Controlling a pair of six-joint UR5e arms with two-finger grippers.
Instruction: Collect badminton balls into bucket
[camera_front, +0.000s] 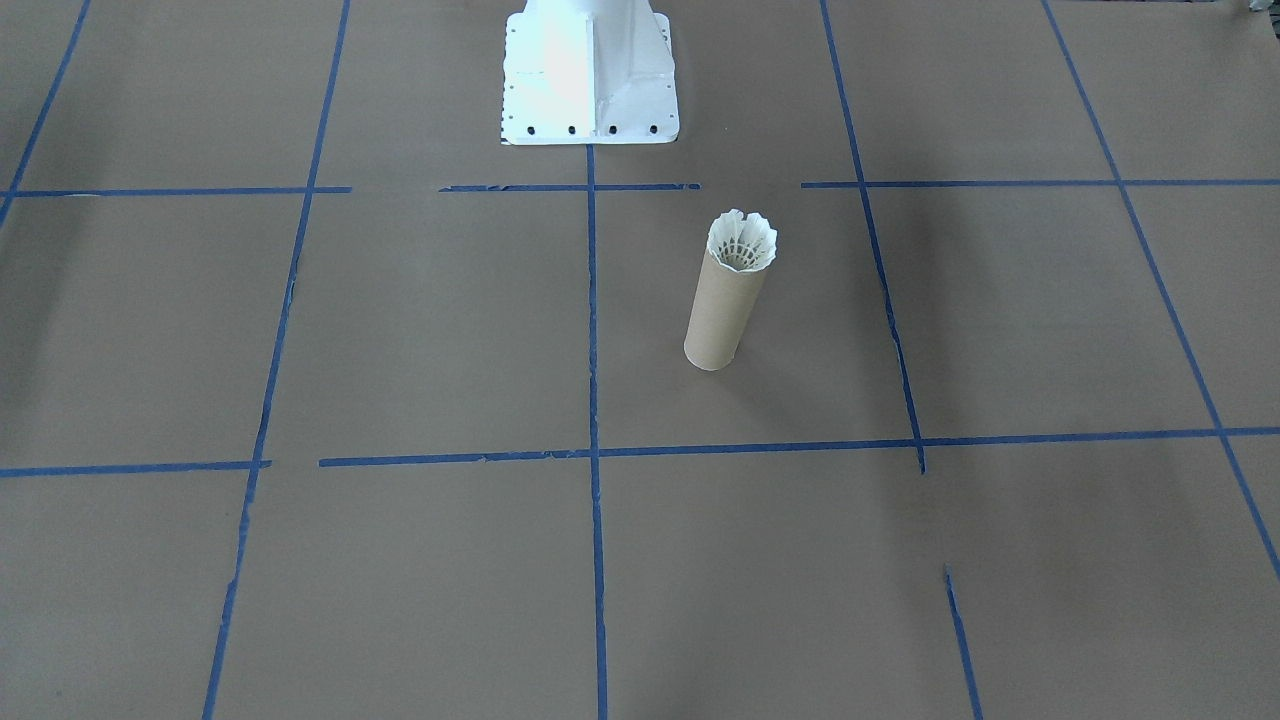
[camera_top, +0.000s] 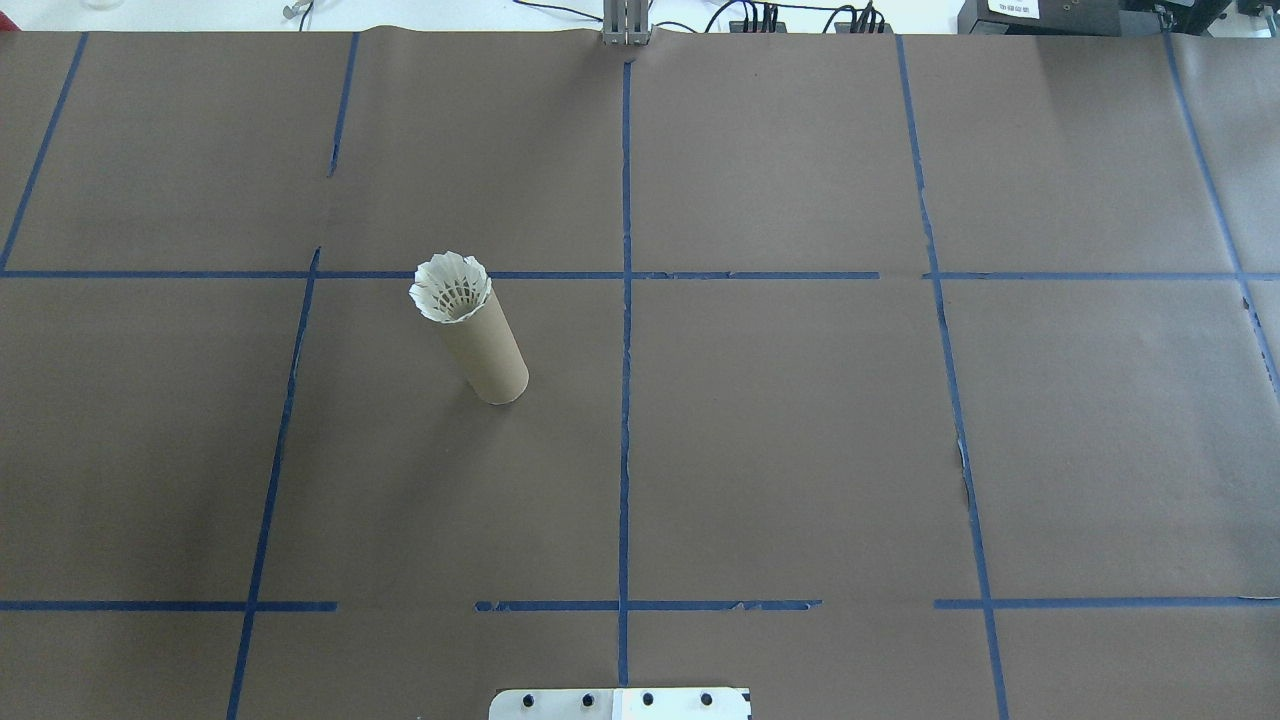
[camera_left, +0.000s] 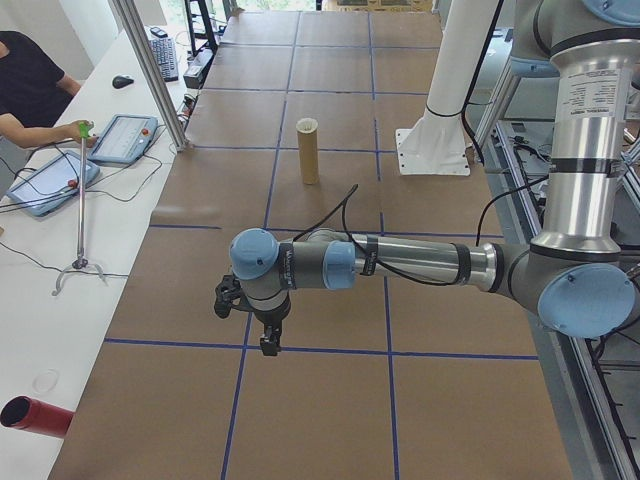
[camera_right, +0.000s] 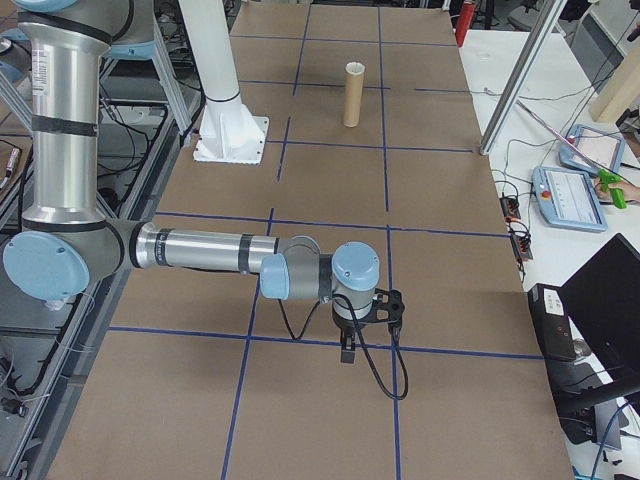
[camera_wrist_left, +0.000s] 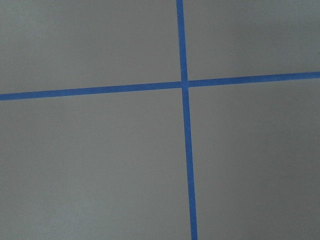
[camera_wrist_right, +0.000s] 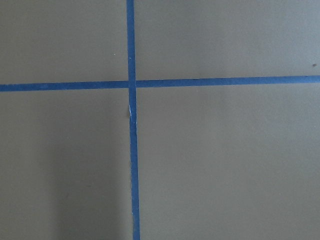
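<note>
The bucket (camera_front: 722, 322) (camera_top: 492, 358) is a tan cardboard tube standing upright on the brown paper. A white badminton ball (camera_front: 742, 242) (camera_top: 450, 288) sits in its top opening, feather skirt flared upward above the rim. The tube also shows far off in the side views as bucket (camera_left: 308, 155) and bucket (camera_right: 352, 100). My left gripper (camera_left: 262, 338) hangs over a tape crossing far from the tube; I cannot tell whether it is open or shut. My right gripper (camera_right: 348, 350) hangs likewise, also far from the tube, and I cannot tell its state either. Both wrist views show only paper and blue tape.
The white robot base (camera_front: 590, 80) (camera_top: 620, 703) stands at the table's edge. Blue tape lines grid the paper. A side bench carries tablets (camera_left: 125, 138), a stand and a red cylinder (camera_left: 35, 415); a person (camera_left: 30, 80) sits there.
</note>
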